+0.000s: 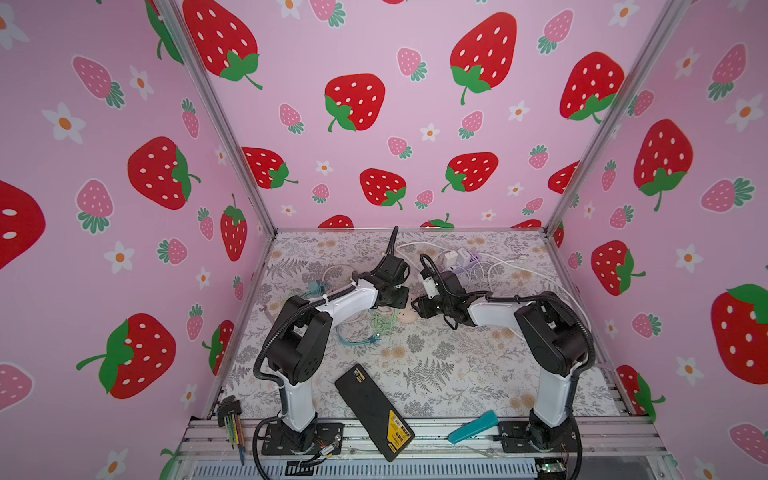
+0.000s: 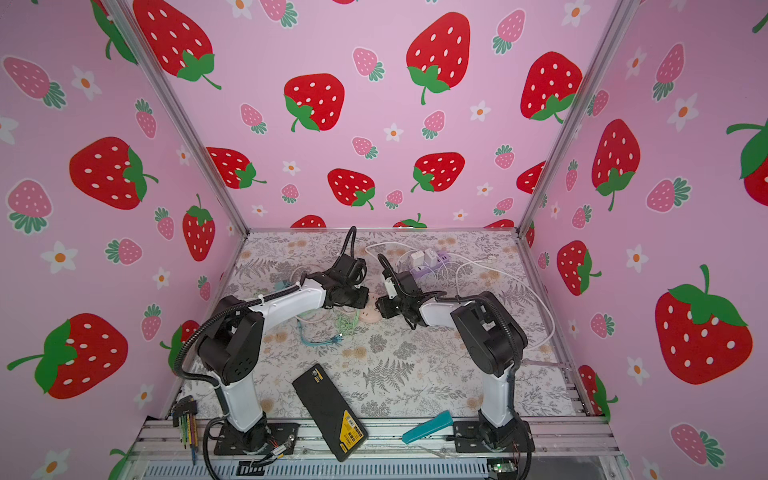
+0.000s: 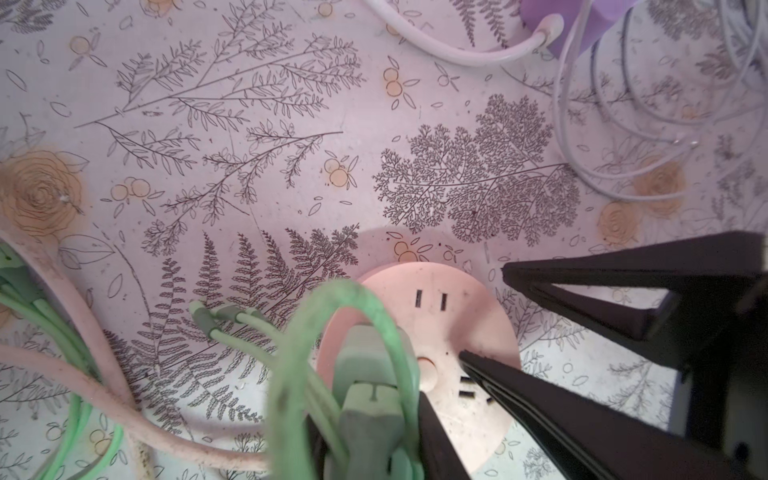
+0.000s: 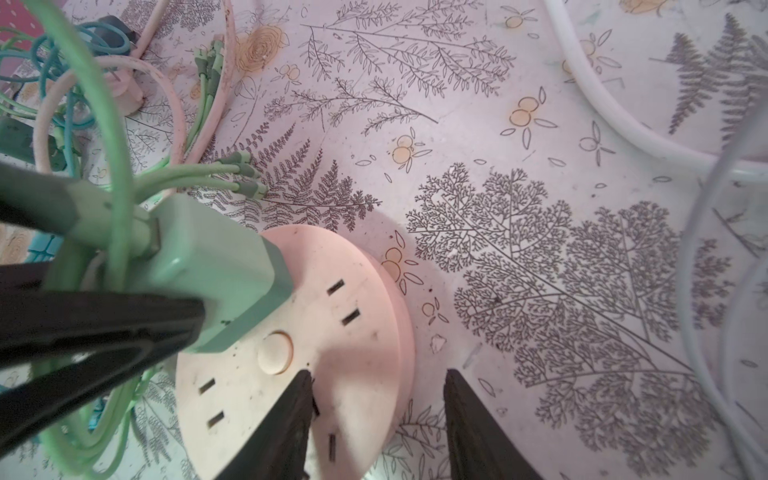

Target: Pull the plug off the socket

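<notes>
Green plug seated in the round pink socket, with both grippers on it.

The left gripper pinches the plug near the socket's rim, and a green cable loops over it. The right gripper has its jaws parted astride the socket's rim, one finger on the face and the other just outside. Beyond the socket the table lies bare. A white cable curves well past it.

Green cable loops over the plug (open mat beyond socket).
</notes>
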### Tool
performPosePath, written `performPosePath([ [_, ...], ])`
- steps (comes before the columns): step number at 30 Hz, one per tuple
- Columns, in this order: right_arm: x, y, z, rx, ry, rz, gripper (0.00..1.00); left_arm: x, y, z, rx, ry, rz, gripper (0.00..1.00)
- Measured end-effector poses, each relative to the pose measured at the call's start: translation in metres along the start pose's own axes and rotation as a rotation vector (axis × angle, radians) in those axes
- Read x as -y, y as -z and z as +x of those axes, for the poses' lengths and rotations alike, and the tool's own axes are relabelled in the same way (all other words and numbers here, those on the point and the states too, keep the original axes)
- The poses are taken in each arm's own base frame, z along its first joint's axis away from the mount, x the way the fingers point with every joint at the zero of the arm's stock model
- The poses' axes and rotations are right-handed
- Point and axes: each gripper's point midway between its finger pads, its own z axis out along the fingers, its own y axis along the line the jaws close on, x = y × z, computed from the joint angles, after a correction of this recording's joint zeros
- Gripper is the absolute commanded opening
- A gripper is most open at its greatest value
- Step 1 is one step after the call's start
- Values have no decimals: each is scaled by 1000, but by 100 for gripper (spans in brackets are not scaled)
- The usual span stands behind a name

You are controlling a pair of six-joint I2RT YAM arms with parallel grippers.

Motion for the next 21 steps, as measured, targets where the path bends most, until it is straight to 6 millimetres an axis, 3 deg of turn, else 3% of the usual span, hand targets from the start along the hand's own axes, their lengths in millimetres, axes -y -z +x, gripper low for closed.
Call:
performPosePath([
  [21, -3, -10, -1, -16, 11, 0, 52, -3, 4, 0, 48, -114, -188, 10],
])
